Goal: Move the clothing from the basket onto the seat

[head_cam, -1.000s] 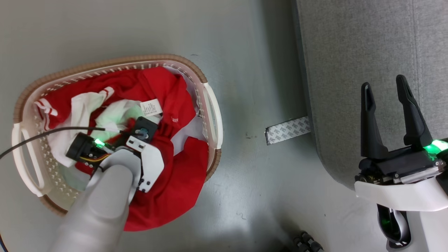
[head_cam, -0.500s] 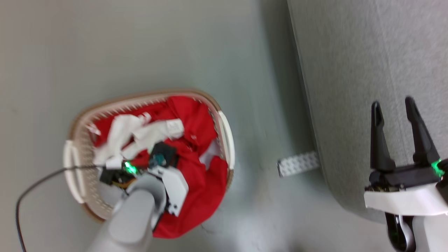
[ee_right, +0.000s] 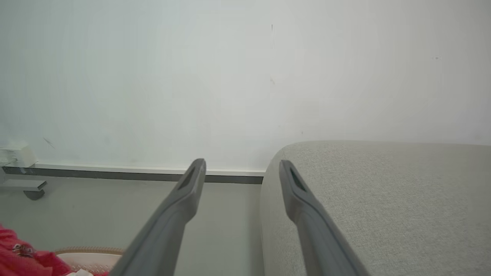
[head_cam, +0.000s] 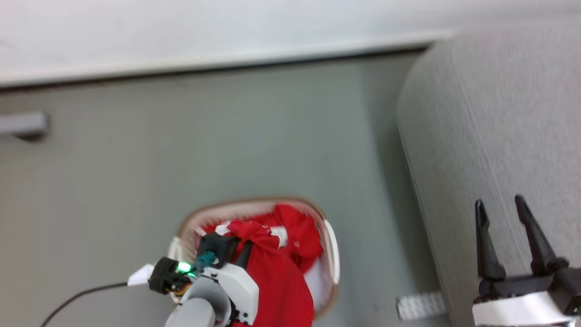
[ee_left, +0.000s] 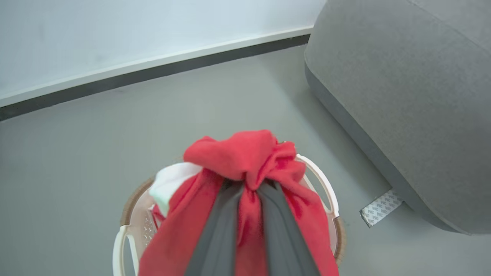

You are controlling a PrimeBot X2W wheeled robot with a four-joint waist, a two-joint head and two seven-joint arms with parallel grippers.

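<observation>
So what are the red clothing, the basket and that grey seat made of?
The clothing: soft matte cloth, perhaps cotton knit; it bunches and drapes. The basket: smooth cream plastic, going by its moulded holes and handle, with a brown rim band. The seat: matte grey woven upholstery; fine weave shows.

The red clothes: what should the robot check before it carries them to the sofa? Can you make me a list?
1. Left jaws shut on the clothes: ok, a red bunch is pinched between them.
2. Clothes lifted free of the basket: not ok, red fabric hangs down into it.
3. Everything grabbed at once: cannot tell, the hanging fabric hides the basket's inside.
4. Sofa in sight, to the basket's right: ok.
5. Right jaws open, holding nothing: ok.
6. Tape strip lying flat by the sofa's base: ok.
</observation>
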